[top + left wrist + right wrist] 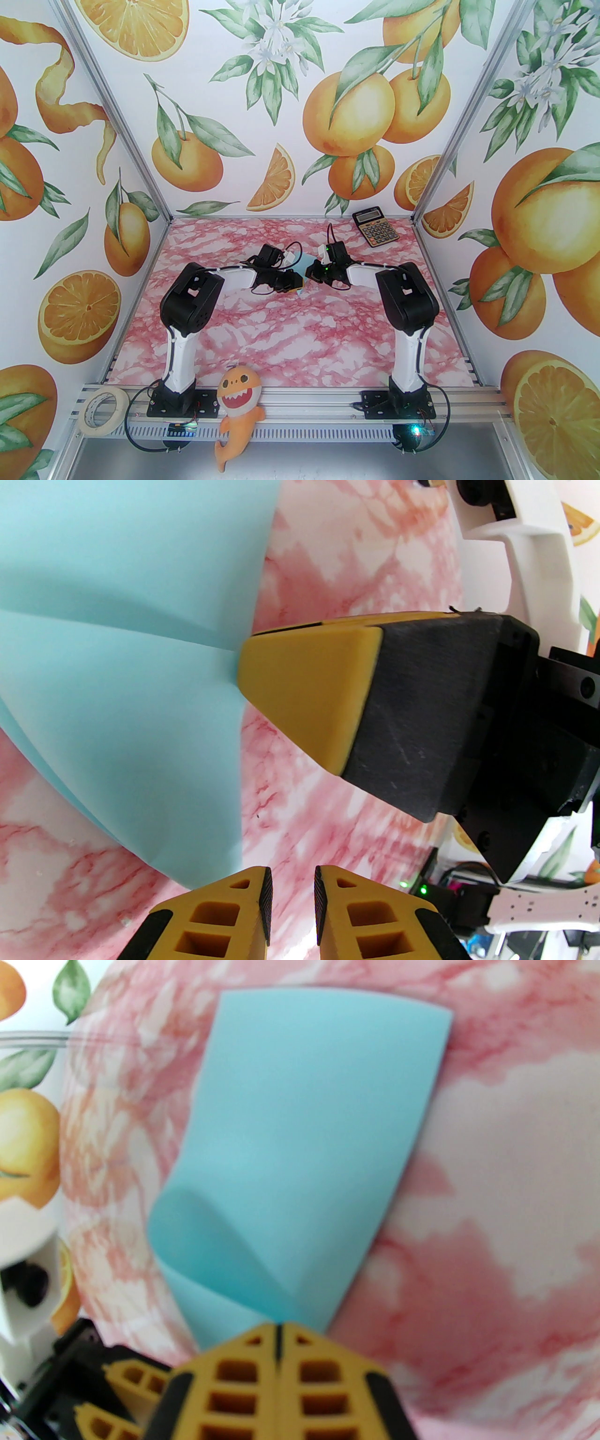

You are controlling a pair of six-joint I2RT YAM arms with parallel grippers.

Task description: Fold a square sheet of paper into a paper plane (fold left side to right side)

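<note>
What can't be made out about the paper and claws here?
Left wrist: sheet of paper cut off at the frame's left and top edges.
Top external: paper mostly hidden behind both wrists.
Right wrist: blurred; right claw covers the paper's near corner.
Top external: calculator display too small to read.

Calculator sits in the far right corner of the pink marble tabletop; tape roll and orange shark plushie chill on the near rail; orange-print walls all around.
</note>
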